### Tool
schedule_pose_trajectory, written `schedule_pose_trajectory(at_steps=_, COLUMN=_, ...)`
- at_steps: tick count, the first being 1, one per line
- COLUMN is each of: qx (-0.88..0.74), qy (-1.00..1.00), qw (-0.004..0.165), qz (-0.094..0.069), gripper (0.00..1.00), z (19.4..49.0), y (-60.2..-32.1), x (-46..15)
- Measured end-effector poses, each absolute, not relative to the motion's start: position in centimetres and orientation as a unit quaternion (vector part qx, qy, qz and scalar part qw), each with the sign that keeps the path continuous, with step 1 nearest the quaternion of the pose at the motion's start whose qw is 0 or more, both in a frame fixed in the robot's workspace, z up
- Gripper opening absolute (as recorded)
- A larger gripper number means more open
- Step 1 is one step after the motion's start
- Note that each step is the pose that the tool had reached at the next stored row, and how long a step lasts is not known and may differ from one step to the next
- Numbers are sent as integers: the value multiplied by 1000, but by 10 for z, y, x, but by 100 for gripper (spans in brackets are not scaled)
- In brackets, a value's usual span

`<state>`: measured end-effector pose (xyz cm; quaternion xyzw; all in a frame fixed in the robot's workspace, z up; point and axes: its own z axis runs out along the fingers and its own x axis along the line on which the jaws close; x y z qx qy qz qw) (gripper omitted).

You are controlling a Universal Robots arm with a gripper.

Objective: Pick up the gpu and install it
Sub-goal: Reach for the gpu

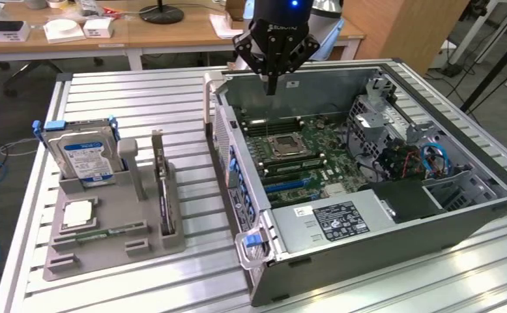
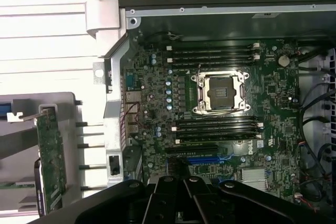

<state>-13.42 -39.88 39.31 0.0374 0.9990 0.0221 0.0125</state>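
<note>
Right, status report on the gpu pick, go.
Hand shut, empty, above the open case. Gpu upright in the grey holder, untouched. Nothing seen between them.

The gripper (image 2: 181, 186) is seen with its fingers closed together above the motherboard (image 2: 152, 93) of the open case (image 2: 210, 24), near a blue slot (image 2: 207, 159). An open processor socket (image 2: 219, 92) is flanked by memory slots (image 2: 210, 53). Outside the case, the gpu (image 2: 51, 156) is held on edge in a grey holder (image 2: 31, 100).
</note>
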Motion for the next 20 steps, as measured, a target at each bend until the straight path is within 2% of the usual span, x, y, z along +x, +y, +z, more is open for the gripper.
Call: schedule_pose_trajectory(at_steps=20, qx=37, qy=999, qw=13, qz=22, gripper=11, z=393, y=-399, x=-145)
